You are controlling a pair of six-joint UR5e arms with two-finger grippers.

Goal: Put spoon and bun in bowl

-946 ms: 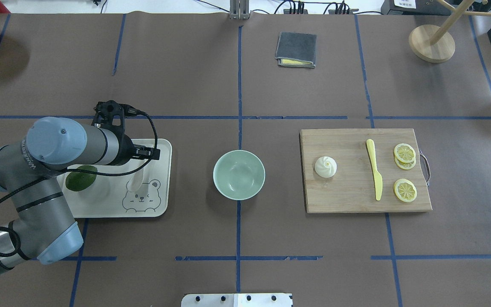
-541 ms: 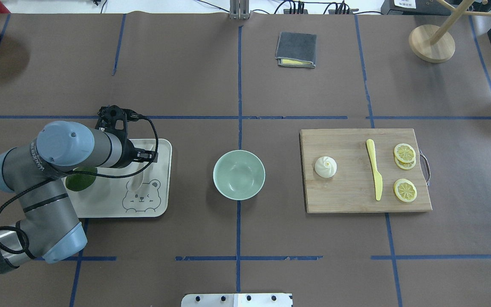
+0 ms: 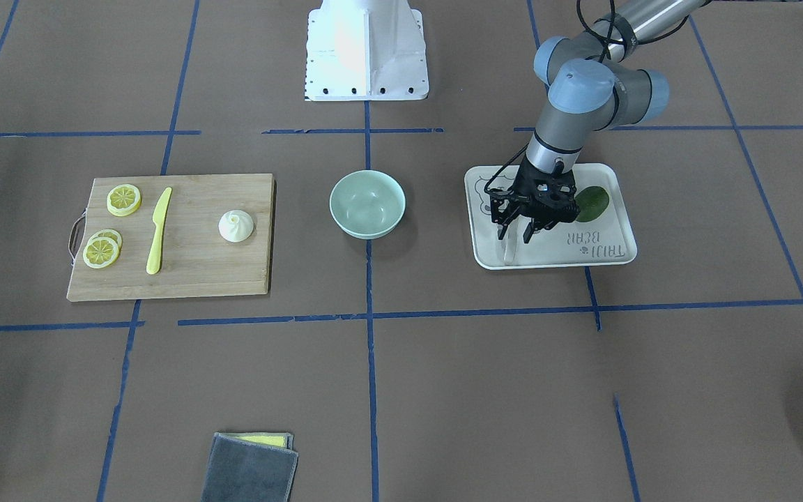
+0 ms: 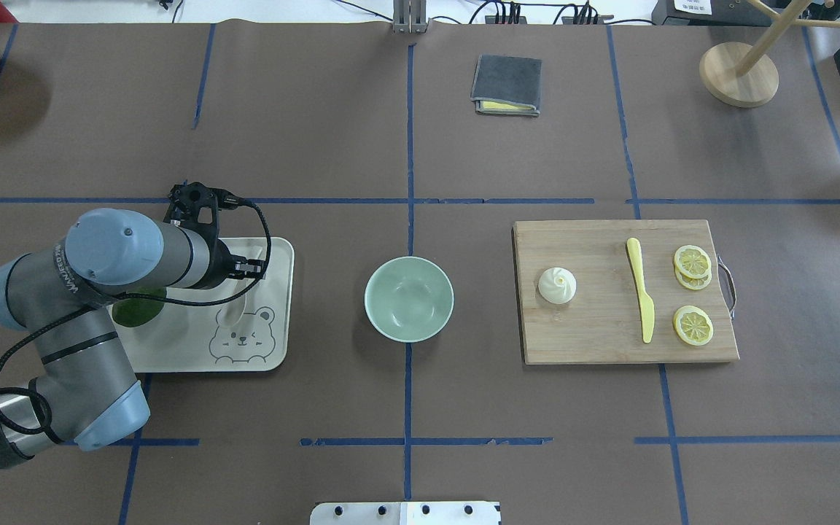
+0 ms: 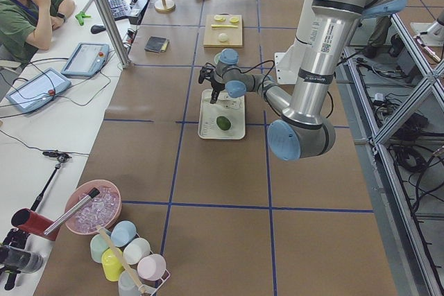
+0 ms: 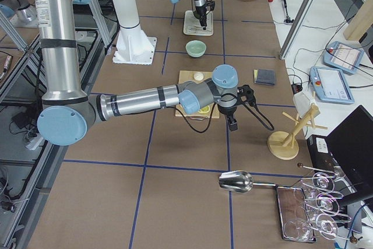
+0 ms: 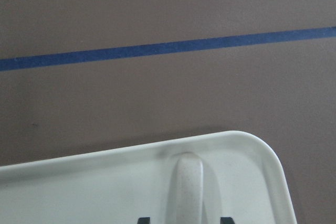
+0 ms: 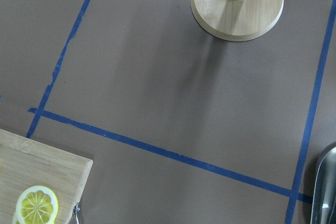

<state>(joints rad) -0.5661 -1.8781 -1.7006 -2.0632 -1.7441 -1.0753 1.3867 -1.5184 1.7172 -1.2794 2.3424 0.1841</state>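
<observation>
The off-white spoon lies on the white bear-print tray, also seen from overhead. My left gripper is down over it, open, with a finger on either side of the spoon handle. The mint-green bowl stands empty at the table's middle. The white bun sits on the wooden cutting board. My right gripper shows only in the exterior right view and at the top edge of the exterior left view, hanging over the table beside the board; I cannot tell whether it is open or shut.
A dark green fruit lies on the tray under my left arm. A yellow plastic knife and lemon slices lie on the board. A folded grey cloth and a wooden stand are at the far side.
My left arm has shifted a little and brought the gripper closer down over the spoon on the tray. Bowl, bun and board have not moved.
</observation>
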